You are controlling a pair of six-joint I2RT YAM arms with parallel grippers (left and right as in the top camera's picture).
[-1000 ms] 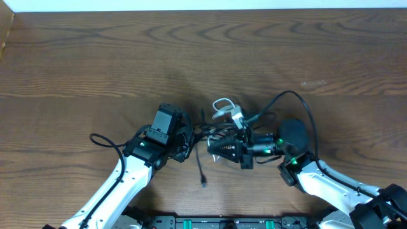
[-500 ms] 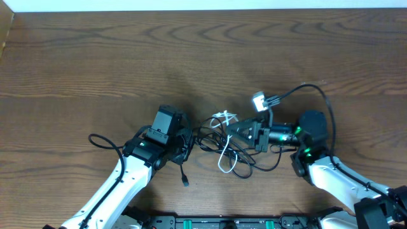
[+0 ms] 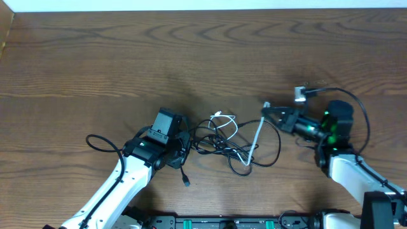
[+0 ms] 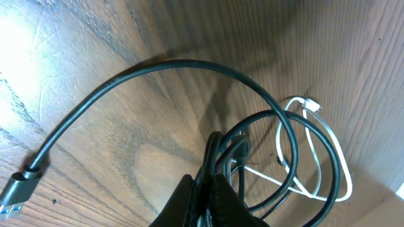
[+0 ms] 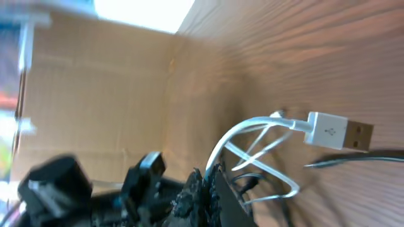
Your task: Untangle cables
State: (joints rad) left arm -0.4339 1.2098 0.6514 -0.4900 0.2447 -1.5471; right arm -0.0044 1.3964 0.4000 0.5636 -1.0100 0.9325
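Observation:
The cables (image 3: 222, 143) lie bunched in the middle of the wooden table, black loops with one white cord threaded through them. My left gripper (image 3: 184, 148) is shut on black strands at the bunch's left edge; its fingers (image 4: 218, 200) pinch them in the left wrist view, where a wide black loop (image 4: 189, 65) arcs away. A loose black plug end (image 3: 186, 181) lies near the front. My right gripper (image 3: 268, 109) is shut on the white cable (image 3: 255, 141), held to the right of the bunch. The white USB plug (image 5: 331, 130) sticks out beyond the right gripper (image 5: 211, 186).
A cardboard wall (image 3: 5, 32) stands at the table's left edge. A white strip (image 3: 203, 5) runs along the far edge. Each arm's own thick black cable loops beside it, the left arm cable (image 3: 102, 141) and the right arm cable (image 3: 359, 111).
My right gripper has swung right and away from the bunch with the white cable, drawing that cord out into a long line. The left gripper has stayed put on the black strands.

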